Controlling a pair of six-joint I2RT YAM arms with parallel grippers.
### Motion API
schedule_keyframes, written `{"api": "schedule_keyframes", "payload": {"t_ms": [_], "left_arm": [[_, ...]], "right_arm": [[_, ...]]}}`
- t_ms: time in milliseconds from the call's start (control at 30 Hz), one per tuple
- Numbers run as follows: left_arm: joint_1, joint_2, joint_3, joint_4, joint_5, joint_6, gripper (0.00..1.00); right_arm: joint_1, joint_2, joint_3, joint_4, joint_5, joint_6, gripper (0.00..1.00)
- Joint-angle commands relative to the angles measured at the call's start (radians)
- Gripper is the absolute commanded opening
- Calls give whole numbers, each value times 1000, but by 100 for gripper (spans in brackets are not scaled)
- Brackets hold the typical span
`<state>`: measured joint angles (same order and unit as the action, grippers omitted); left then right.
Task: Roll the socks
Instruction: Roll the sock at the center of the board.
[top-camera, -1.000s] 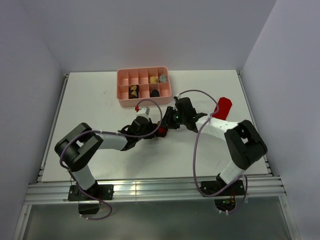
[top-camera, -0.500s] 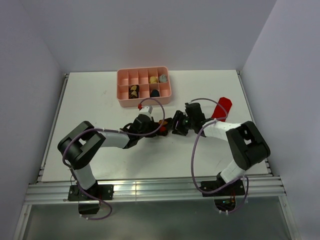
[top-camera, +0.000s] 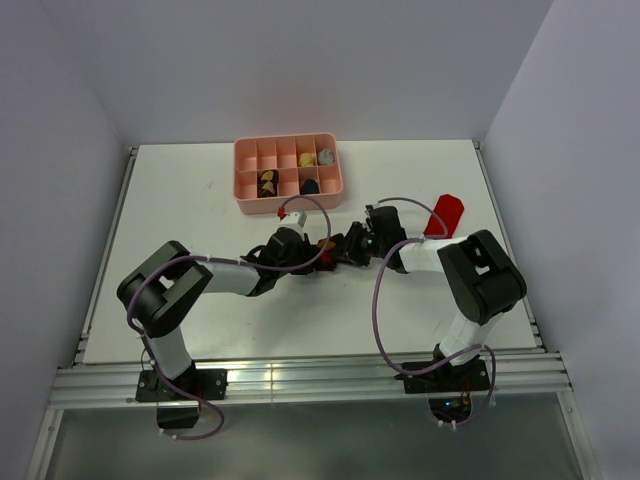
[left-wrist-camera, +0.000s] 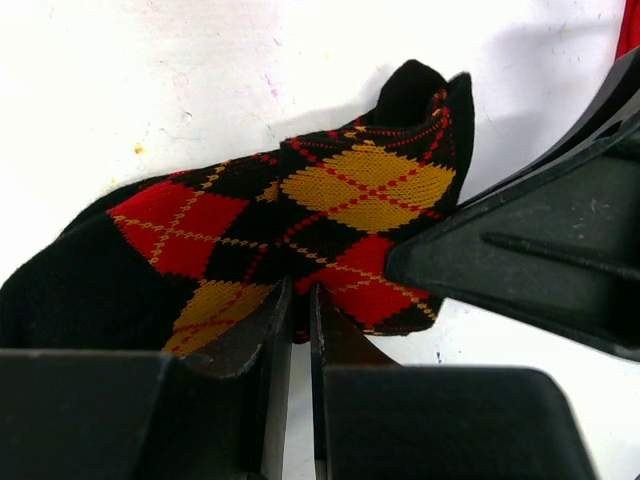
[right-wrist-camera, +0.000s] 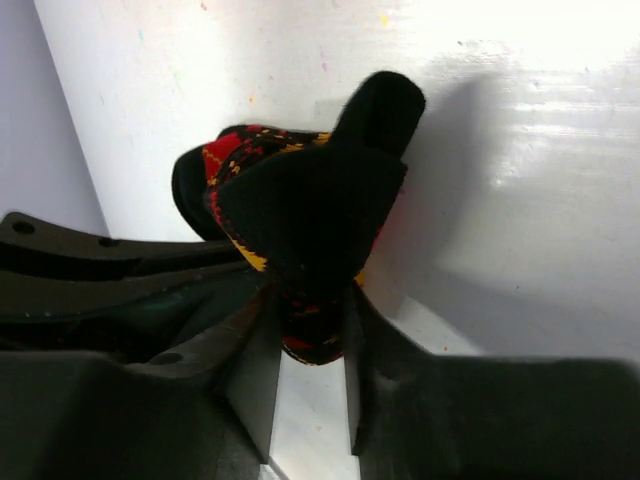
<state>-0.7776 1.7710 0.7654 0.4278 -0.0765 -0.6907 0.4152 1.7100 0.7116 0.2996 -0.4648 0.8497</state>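
argyle sock (left-wrist-camera: 300, 220): blk w/ red + yellow-orange diamonds, thin dashed lines. red sock (top-camera: 444, 215): plain. compartment tray (top-camera: 290, 201): pink. table (top-camera: 180, 230): wht.

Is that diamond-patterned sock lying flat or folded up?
Folded, not yet a tight roll: the sock is doubled over on itself, pinched by the left fingers and the right fingers.

Pinching a folded argyle sock (right-wrist-camera: 300, 210) with the right end effector (right-wrist-camera: 308, 325), on the white desk (right-wrist-camera: 500, 200), beside the left end effector (right-wrist-camera: 120, 285).
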Motion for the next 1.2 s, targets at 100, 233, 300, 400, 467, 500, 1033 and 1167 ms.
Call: {"api": "schedule_keyframes", "payload": {"t_ms": [100,233,300,400,467,500,1033,1167], "left_arm": [[-5,30,11,-37,37,40,15],[-5,22,15,-37,30,48,21],[-3,12,20,-38,24,49,28],[-5,-31,9,-38,15,37,40],[-6,-82,-14,-21,-6,22,47],[-8,-100,-21,-14,-14,19,49],[-184,-68,-17,138,-206,302,69],[-221,-39,24,130,-316,378,70]], "right_arm": [[7,-29,17,-11,21,-37,1],[19,-62,93,-233,104,-101,0],[34,-62,159,-325,158,-144,0],[68,-52,228,-456,241,-173,0],[83,-44,252,-513,282,-175,0],[88,-41,271,-530,294,-170,0],[135,20,419,-746,368,-90,0],[139,30,428,-749,357,-86,0]]}}
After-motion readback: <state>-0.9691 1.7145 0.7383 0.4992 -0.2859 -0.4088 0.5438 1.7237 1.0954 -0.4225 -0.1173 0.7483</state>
